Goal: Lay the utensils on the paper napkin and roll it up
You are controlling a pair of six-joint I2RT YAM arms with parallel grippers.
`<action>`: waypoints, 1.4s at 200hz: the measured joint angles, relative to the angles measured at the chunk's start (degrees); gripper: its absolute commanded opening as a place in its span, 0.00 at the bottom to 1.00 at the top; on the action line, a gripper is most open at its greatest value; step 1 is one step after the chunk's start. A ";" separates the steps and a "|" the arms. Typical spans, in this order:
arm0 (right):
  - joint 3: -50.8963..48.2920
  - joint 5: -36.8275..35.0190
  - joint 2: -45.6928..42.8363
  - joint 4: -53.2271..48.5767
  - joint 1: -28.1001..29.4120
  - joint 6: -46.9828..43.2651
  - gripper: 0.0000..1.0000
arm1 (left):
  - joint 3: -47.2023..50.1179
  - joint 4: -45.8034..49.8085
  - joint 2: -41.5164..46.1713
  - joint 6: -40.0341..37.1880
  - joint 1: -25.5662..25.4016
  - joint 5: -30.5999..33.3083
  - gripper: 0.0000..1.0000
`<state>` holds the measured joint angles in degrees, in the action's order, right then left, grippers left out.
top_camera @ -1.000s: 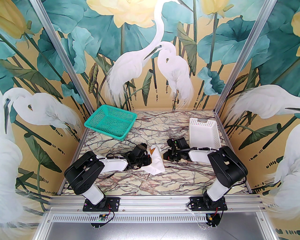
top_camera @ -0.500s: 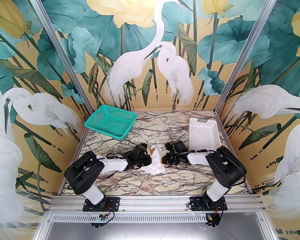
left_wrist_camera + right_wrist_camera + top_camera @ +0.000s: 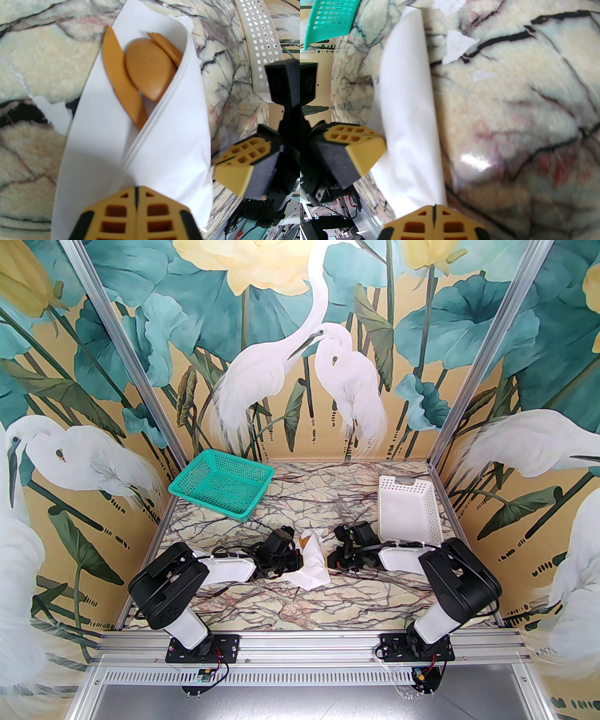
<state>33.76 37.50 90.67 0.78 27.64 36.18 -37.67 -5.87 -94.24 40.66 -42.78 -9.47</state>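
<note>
From above, the paper napkin (image 3: 313,570) lies on the table (image 3: 290,610) as a loose roll. The left end effector (image 3: 299,560) and the right end effector (image 3: 330,561) sit low, one at each flank of it. An orange tip of the utensils (image 3: 304,542) pokes out at the far end, just beyond both. A green basket (image 3: 220,483) and a white basket (image 3: 408,507) stand well beyond them.

In the left wrist view, the left end effector (image 3: 136,190) is closed, its fingers flat together with nothing between them. Its tip is at the near end of the paper napkin (image 3: 168,145); whether it presses on the paper I cannot tell. Straight ahead, the napkin's two sides cross over the utensils (image 3: 145,70), and the spoon bowl and flat heads lie bare at the open far end. The right end effector (image 3: 234,174) sits just right of the napkin.

In the right wrist view, the right end effector (image 3: 434,208) is likewise closed and empty. The paper napkin (image 3: 407,112) runs away ahead and slightly to its left, with the left end effector (image 3: 363,153) at its far flank. Small paper scraps (image 3: 458,45) lie on the table ahead.

Placing looks done and the rolling largely so. The wrap seems loose, so what remains is probably snugging it and letting go.
</note>
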 measured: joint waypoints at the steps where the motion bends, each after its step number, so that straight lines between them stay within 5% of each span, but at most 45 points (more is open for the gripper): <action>1: -0.07 0.02 -0.09 0.02 0.02 0.00 0.00 | 0.00 -0.02 0.00 0.00 0.00 0.00 0.00; 173: -5.55 1.46 -1.44 2.43 2.03 1.03 0.00 | 0.00 0.09 0.00 0.00 -0.04 0.22 0.00; 224: -2.69 -5.16 -9.55 -10.40 2.14 -2.45 0.21 | 0.09 -0.04 0.04 0.02 -0.04 0.22 0.00; 280: 7.43 -21.35 -10.82 -16.94 8.20 -8.90 0.53 | 2.01 -2.93 0.52 0.63 -0.04 0.17 0.00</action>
<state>41.19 16.14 79.85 -16.16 35.83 27.29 -35.66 -8.80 -93.71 41.30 -42.83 -9.30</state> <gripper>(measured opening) 0.471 0.059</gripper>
